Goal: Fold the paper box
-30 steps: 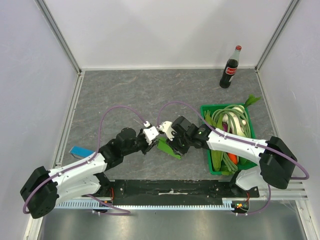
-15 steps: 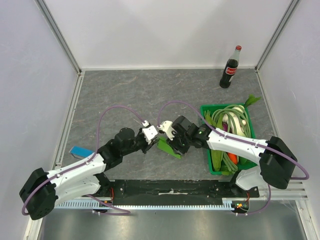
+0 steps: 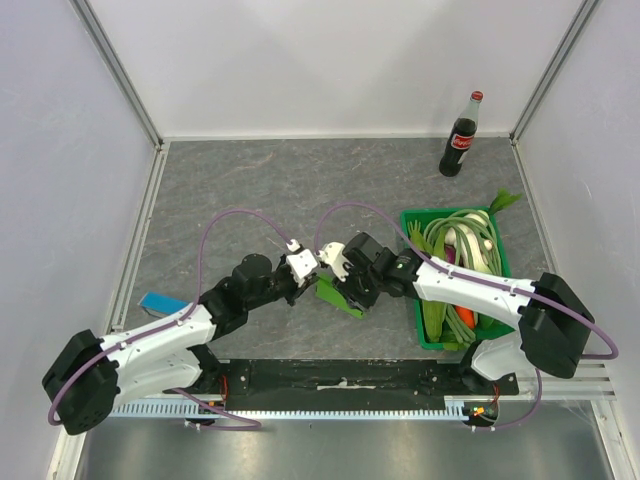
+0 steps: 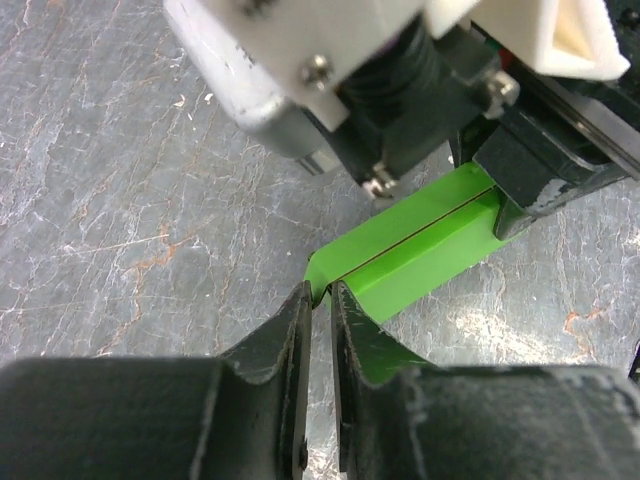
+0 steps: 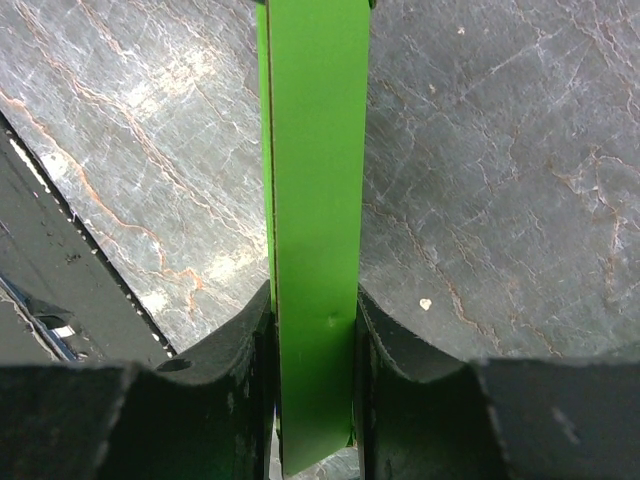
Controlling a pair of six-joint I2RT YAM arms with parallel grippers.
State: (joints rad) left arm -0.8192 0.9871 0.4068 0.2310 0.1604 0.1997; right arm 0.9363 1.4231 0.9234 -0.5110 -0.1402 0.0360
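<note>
The paper box [image 3: 335, 296], a lime-green card strip with a long crease, lies low over the grey table between both arms. In the right wrist view the paper box [image 5: 315, 180] runs straight up between my right gripper [image 5: 312, 320], whose jaws press on its two long sides. In the left wrist view my left gripper [image 4: 320, 295] stands at the near corner of the paper box [image 4: 420, 250], jaws almost together with that folded corner pinched between the tips. Seen from above, the left gripper [image 3: 312, 287] and right gripper [image 3: 350, 293] face each other across the card.
A dark-green crate [image 3: 411, 228] of vegetables stands right of the grippers, under the right arm. A cola bottle [image 3: 460, 138] stands at the back right. A small blue block [image 3: 160, 302] lies at the left edge by the left arm.
The left gripper has narrowed its jaws onto the box's corner and edged slightly toward it. The right gripper and the box have stayed put.
</note>
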